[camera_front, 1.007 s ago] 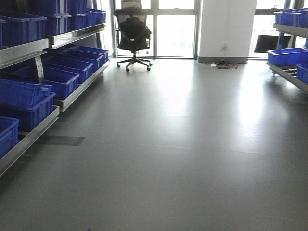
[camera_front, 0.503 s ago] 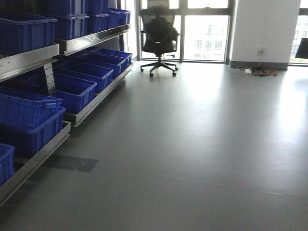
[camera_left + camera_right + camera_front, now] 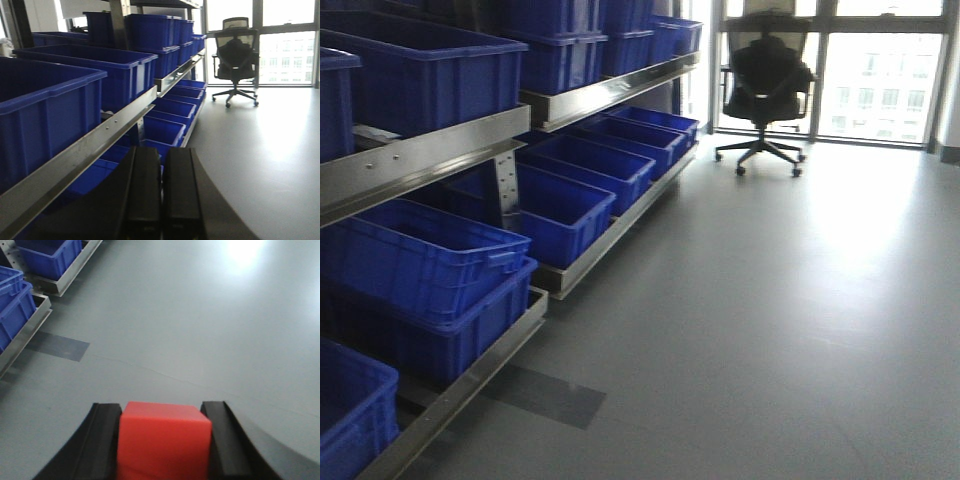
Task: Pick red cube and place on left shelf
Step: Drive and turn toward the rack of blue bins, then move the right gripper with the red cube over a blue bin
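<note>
Red small plain-faced cube is clamped in my right gripper, flush against both black fingers. That arm is pitched down and forward over bare grey floor. The stainless-steel left shelf sits up-left in the wrist view, well apart from the cube. My left gripper points level along the shelf's riveted front rail, fingers pressed together, just beside large blue plastic crates. Black office chair is far ahead by the windows.
</note>
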Controlling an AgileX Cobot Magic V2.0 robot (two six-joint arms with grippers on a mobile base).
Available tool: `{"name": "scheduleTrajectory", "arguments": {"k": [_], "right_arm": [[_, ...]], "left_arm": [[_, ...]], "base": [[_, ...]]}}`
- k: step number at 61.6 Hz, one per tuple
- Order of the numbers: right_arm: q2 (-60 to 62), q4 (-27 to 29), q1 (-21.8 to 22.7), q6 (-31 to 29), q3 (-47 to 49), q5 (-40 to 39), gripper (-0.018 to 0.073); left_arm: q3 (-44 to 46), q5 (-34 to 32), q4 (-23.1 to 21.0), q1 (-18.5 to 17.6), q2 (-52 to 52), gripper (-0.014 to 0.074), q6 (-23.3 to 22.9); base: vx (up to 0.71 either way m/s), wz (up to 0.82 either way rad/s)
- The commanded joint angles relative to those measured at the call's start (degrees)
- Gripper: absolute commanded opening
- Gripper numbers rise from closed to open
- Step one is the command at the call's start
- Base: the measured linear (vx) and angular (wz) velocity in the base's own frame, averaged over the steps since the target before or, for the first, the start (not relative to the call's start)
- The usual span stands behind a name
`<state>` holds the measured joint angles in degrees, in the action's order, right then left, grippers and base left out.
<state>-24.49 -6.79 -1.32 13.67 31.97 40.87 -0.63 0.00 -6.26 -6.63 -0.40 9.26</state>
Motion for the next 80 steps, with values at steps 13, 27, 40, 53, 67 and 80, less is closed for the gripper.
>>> {"name": "scheduleTrajectory", "arguments": {"k": [13,27,40,53,67,80], "right_arm": [[-0.4,-0.8,0.3,-0.4,2.0,-4.6,0.0055],[-0.4,-0.8,0.3,-0.4,2.0,-4.6,0.0055],[-0.4,-0.8,0.3,-0.4,2.0,-4.6,0.0055],[-0.4,-0.8,0.3,-0.4,2.0,-4.6,0.0055],[-0.4,-0.8,0.3,-0.4,2.0,-4.6,0.0055],[-0.4,-0.8,0.3,-0.4,2.0,-4.6,0.0055]], "left_arm": [[-1.3,-4.8,-0.5,-0.1,0.5,0.0106,-0.1],[-1.3,-4.8,-0.5,-0.1,0.5,0.0106,-0.1],[-1.3,-4.8,-0.5,-0.1,0.5,0.0106,-0.1],[-1.3,-4.8,-0.5,-0.1,0.5,0.0106,-0.1],[-1.3,-4.8,-0.5,-0.1,0.5,0.0106,-0.1],[-1.3,-4.8,-0.5,-0.1,0.5,0.0106,-0.1]], "base": [[0.58,0.63],[0.49,0.67],[0.37,0.71],[0.2,0.87],[0.08,0.85],[0.03,0.56]]}}
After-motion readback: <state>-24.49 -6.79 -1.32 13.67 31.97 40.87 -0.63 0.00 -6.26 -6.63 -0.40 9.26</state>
